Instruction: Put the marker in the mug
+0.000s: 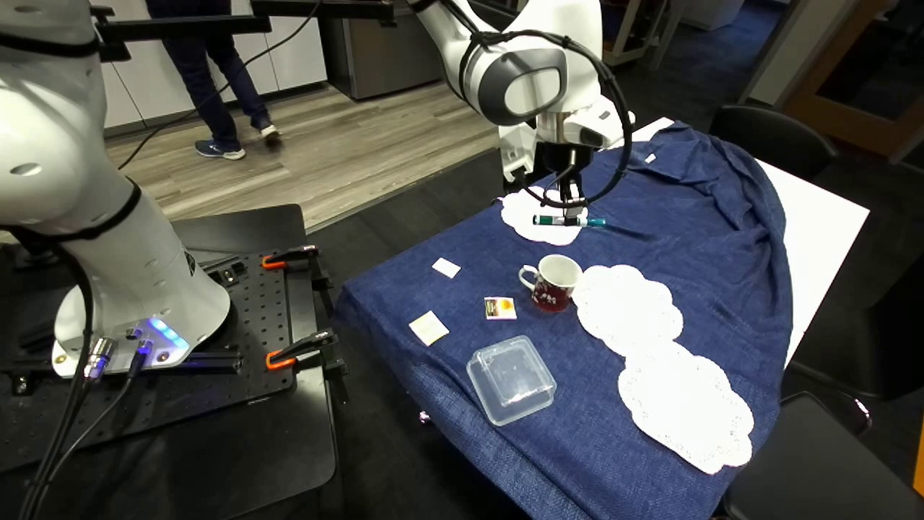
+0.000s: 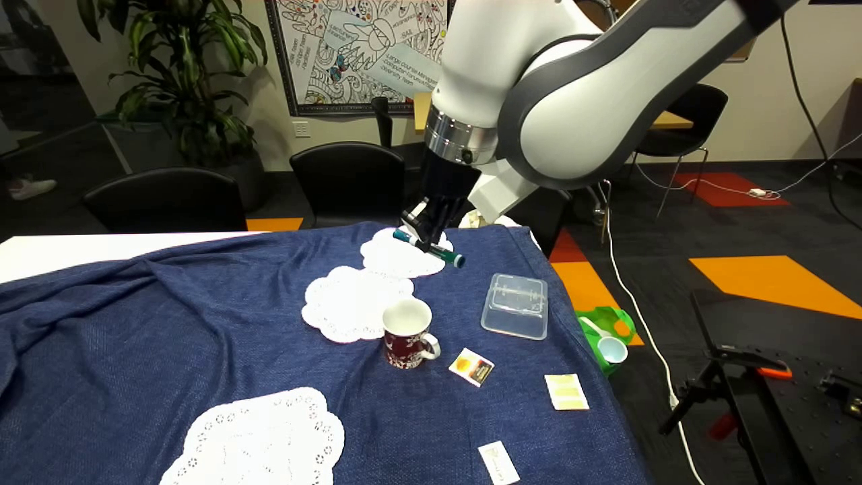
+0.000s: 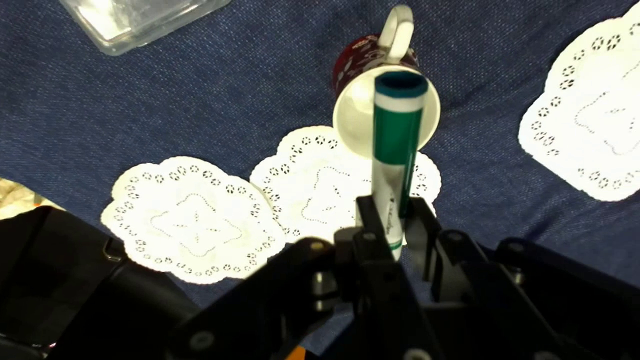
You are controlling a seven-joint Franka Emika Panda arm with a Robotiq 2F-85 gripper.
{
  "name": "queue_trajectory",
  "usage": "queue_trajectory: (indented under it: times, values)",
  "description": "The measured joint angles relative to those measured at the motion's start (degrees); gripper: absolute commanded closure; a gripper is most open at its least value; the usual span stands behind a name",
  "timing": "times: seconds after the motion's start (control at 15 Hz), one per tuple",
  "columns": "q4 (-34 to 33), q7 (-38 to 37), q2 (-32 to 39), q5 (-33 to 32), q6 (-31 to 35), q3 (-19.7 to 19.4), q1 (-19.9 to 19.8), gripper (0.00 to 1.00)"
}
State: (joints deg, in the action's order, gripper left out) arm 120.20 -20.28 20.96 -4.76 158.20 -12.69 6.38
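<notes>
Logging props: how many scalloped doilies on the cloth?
3. One doily is beside the mug; another doily adjoins that one; the third doily sits apart, partly behind the marker in an exterior view. None seems hidden.

Green and white on the marker (image 3: 395, 152), blue at one end (banded white); dark red with white patterning on the mug (image 2: 405, 342), white inside; dark blue on the cloth (image 2: 236, 316); lace-edged white on the doilies (image 3: 192, 225).

Exterior views angled down, wrist view nearer, all sharing mug (image 1: 554, 284)
</notes>
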Motion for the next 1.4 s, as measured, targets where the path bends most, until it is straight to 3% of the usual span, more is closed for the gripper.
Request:
queue_trajectory:
  times: [0.27,0.33,0.6,1.4]
  values:
    - [1.1,0.8,-1.2,0.0,-0.3,0.5,-0.2,0.81]
    - [1.2,0.8,-1.2,0.0,-0.3,0.5,-0.3,0.95]
    - [1.2,2.8,-1.1,2.1,-0.2,2.5,-1.9,0.95]
    - [-1.0,49.1,-0.5,30.8,-1.3,24.0,-23.0,0.95]
